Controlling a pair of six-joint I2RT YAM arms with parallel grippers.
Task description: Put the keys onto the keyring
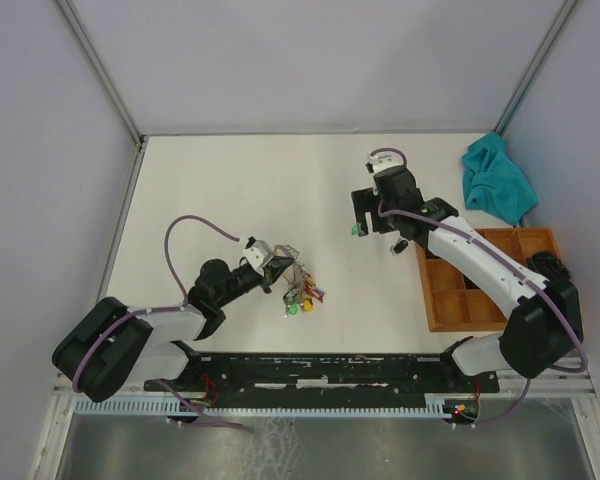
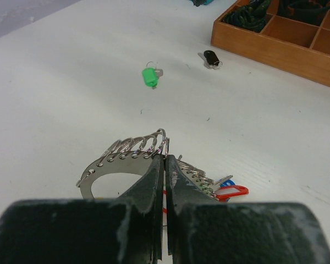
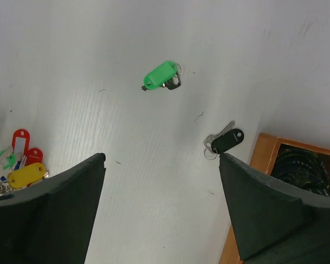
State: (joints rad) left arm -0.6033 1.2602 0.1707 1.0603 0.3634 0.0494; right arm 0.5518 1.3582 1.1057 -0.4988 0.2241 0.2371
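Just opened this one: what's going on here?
The left gripper is shut on the keyring, holding it low over the table. The right gripper hangs open above the two loose keys. The green key and the black key lie apart on the table, the black one nearer the wooden tray. Neither is on the ring yet.

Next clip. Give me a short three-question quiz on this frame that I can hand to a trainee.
1. True or false: the left tool is shut on the keyring.
2. Of the green key and the black key, which lies nearer the wooden tray? A green, B black.
3. Fill in: the right tool stands ___, holding nothing.
Key: 1 true; 2 B; 3 open.
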